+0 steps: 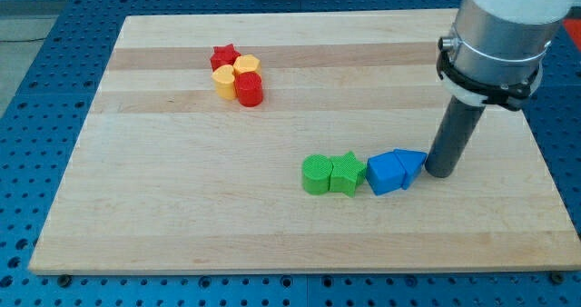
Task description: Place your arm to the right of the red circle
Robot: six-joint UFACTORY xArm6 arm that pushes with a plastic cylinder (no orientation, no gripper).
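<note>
The red circle [251, 89] is a short red cylinder in a tight cluster near the view's top left, touching a yellow block [227, 83], another yellow block [246, 65] and a red star [223, 54]. My tip [439, 173] rests on the board far to the right and below that cluster. It stands just right of a blue triangle [411, 164], close to it or touching it. A blue block [386, 173] sits left of the triangle.
A green star [346, 173] and a green round block [317, 174] continue the row leftward from the blue blocks. The wooden board [136, 207] lies on a blue perforated table. The arm's grey body [497, 34] hangs over the board's right side.
</note>
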